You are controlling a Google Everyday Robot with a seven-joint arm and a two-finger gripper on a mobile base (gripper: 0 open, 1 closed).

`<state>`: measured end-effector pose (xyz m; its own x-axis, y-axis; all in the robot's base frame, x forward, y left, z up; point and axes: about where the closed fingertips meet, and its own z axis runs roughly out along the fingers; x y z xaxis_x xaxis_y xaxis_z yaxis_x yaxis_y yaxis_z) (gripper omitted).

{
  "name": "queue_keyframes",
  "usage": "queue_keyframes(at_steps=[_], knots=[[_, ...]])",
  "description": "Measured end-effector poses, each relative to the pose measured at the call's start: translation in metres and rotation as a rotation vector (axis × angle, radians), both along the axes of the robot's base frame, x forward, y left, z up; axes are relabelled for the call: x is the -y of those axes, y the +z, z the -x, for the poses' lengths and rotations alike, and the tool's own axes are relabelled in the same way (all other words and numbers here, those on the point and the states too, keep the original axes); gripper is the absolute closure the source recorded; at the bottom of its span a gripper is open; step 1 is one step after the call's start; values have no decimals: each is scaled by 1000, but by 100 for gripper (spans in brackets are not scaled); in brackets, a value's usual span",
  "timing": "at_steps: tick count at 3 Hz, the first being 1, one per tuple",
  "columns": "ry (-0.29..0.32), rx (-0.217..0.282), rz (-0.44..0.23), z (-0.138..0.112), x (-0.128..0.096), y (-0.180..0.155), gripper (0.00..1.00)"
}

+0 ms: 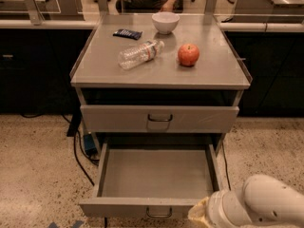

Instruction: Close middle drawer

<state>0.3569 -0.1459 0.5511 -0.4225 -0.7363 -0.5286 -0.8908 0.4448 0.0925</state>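
Camera view looks down on a grey metal cabinet [204,72] standing on a speckled floor [33,175], with a dark counter running across behind it. The middle drawer [156,172] is pulled far out toward the near edge, below the cabinet body; its plain grey tray is exposed, and its low front panel lies at the bottom of the view with a small dark handle [159,214] at the centre. Above it, the taller-fronted drawer [114,118] sits pushed in under the top, with the same kind of handle in its middle.

At the near right, the robot's white arm [266,205] comes in from the corner. The gripper [199,213] is at its left end, a tan piece low in the view, right at the right part of the middle drawer's front panel and just right of the handle. Most of it is cut off by the lower edge; it is clenched, but I cannot tell whether it touches the panel.

On the cabinet top, a clear plastic bottle [140,54] lies on its side near the middle. A white bowl [166,22] stands upright at the far edge. A red apple [188,54] rests just right of the bottle, apart from it. A small dark packet [127,33] lies flat to the far left of the bottle. A black cable [78,156] trails on the floor left of the drawer.
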Motion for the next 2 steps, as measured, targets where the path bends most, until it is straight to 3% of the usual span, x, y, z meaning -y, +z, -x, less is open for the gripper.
queue_keyframes(at_steps=[1, 2], knots=[[10, -21, -60, 12, -11, -56, 100], [30, -59, -113, 29, -35, -113, 100]])
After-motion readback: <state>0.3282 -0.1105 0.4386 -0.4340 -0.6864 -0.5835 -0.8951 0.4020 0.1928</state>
